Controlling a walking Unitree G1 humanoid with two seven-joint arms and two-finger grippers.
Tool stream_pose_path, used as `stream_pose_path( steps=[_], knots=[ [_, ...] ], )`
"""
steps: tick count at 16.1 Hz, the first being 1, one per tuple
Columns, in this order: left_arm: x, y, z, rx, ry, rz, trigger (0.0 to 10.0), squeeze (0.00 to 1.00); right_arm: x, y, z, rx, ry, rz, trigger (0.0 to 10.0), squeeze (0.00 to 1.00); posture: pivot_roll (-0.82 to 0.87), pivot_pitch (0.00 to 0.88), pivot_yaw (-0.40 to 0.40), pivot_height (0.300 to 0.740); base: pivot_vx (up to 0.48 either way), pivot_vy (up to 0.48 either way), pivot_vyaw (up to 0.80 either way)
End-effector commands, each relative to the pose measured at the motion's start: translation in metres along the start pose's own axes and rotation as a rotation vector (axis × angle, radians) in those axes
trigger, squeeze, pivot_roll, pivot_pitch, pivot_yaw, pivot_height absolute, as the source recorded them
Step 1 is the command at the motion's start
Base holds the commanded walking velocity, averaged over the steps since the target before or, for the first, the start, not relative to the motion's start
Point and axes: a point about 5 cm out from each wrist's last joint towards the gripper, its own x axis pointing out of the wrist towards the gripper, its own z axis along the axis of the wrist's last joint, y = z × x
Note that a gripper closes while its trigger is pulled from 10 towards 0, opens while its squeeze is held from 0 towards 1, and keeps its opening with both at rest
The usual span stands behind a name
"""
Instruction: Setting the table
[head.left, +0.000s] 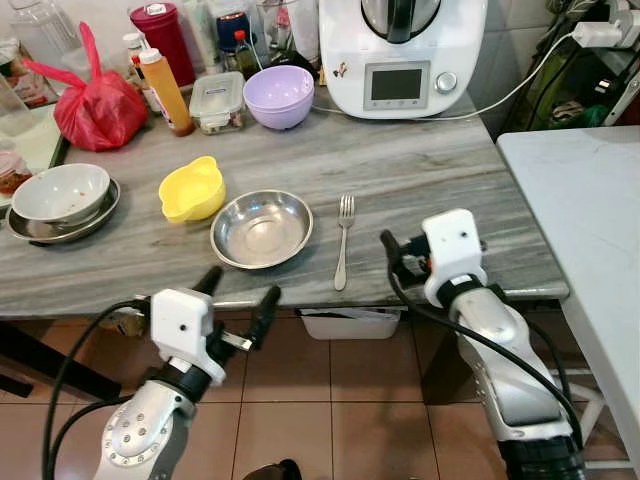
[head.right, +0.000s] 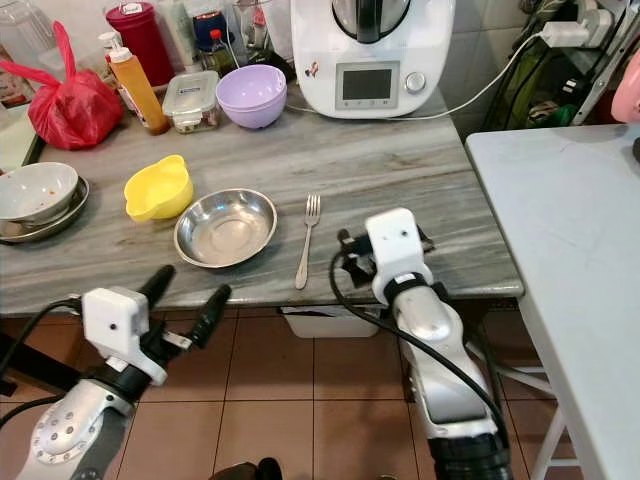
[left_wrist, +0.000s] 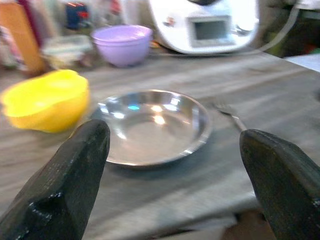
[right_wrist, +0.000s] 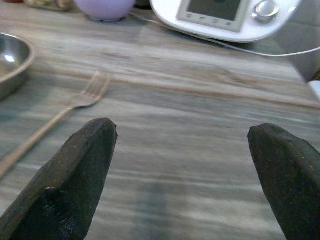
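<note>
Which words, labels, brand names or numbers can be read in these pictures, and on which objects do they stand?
None can be read.
White kitchen machine: its screen and a small mark on its body are too small to read.
Orange bottle and red canister: labels are blurred.

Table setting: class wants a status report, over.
Left gripper open, empty, at the table edge before the steel plate. Right gripper open, empty, over bare counter right of the fork. Fork lies beside plate, apart. Yellow bowl sits just left of plate.
</note>
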Motion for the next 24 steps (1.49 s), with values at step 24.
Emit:
stream_pose_path(
  steps=[24],
  knots=[
    [0.0, 0.017, -0.022, 0.101, 0.096, 0.254, 10.0, 0.0, -0.014, 0.005, -0.004, 0.166, -0.046, 0.044, 10.0, 0.0, -0.06, 0.133, 0.087, 0.74, 0.0, 0.0, 0.0]
  ],
)
